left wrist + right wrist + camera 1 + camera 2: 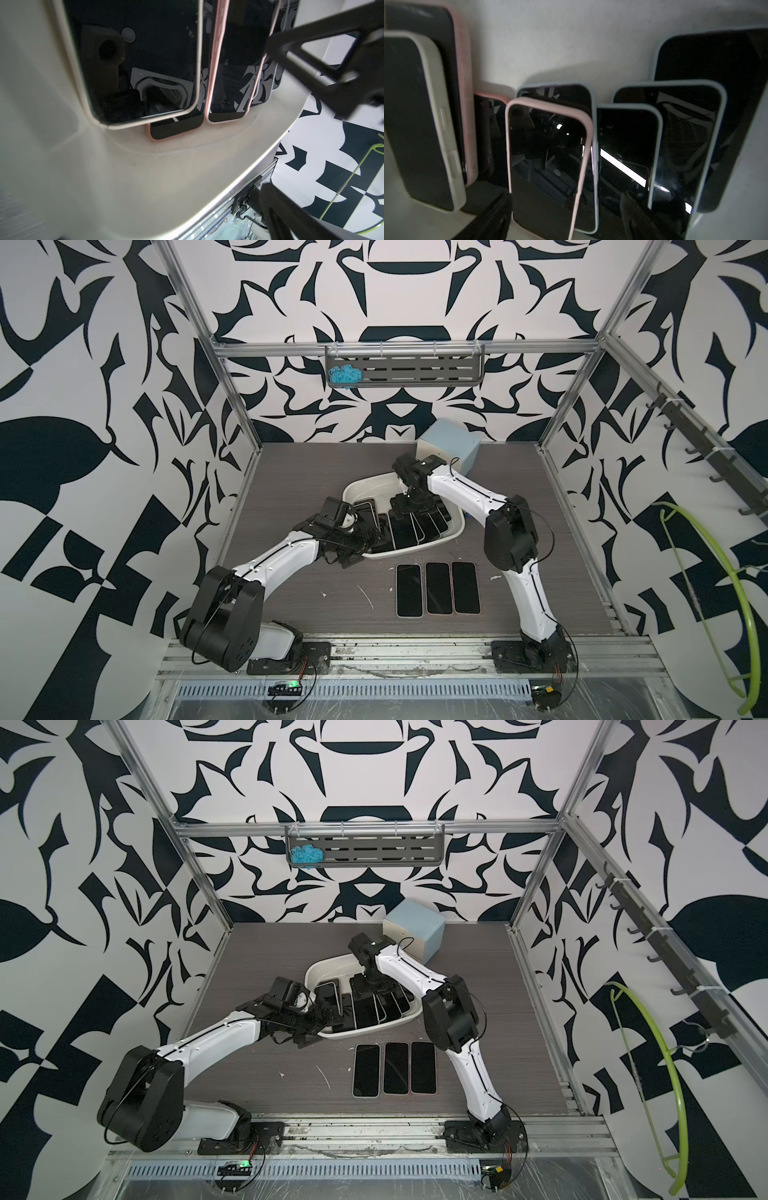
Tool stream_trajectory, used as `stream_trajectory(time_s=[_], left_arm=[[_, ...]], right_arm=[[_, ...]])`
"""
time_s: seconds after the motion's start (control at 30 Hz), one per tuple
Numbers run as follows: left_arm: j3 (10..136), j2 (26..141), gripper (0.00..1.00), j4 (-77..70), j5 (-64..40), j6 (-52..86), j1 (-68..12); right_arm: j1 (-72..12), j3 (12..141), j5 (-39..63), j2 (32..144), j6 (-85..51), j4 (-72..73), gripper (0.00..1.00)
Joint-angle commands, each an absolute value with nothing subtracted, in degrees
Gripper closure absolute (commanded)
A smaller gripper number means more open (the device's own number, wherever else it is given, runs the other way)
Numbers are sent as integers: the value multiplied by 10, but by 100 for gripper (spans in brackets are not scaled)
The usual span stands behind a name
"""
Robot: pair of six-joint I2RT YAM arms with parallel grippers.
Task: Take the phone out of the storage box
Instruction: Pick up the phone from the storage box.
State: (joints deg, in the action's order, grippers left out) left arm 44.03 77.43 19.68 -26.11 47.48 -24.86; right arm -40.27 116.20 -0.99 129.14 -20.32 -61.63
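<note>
Your right claw (566,193) hangs over the pink-cased phone (550,158), which lies tilted on the other phones (629,149) in the box (415,549). The fingers stand apart, one along each long edge, so the jaws would close across the phone's width. A gap shows on one side, so nothing is gripped. The right arm (461,489) is nearer, wrist bent steeply down. Your left claw (268,118), spread wide and empty, sits at the box's near-left corner.

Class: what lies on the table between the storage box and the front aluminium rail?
Three phones, side by side, screens up; both top views show them.
</note>
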Motion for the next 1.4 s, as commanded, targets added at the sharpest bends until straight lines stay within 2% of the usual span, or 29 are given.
stream_trajectory(time_s=[0.0,0.2,0.53,0.87,1.07,1.37], left_arm=[[459,725,0,220,-244,455,-243],[448,640,0,249,-230,448,-236],[409,568,0,286,-243,441,-223],[416,569,0,299,-264,426,-208],[418,580,0,295,-271,425,-208],[421,591,0,295,-274,428,-208]], right_arm=[[-439,1207,-98,1305,-214,-672,11],[-466,1260,-135,1355,-236,-695,10],[-466,1296,-169,1402,-260,-729,10],[-454,1339,-195,1455,-265,-786,10],[-442,1332,-238,1449,-259,-795,11],[-424,1321,-248,1435,-249,-792,13]])
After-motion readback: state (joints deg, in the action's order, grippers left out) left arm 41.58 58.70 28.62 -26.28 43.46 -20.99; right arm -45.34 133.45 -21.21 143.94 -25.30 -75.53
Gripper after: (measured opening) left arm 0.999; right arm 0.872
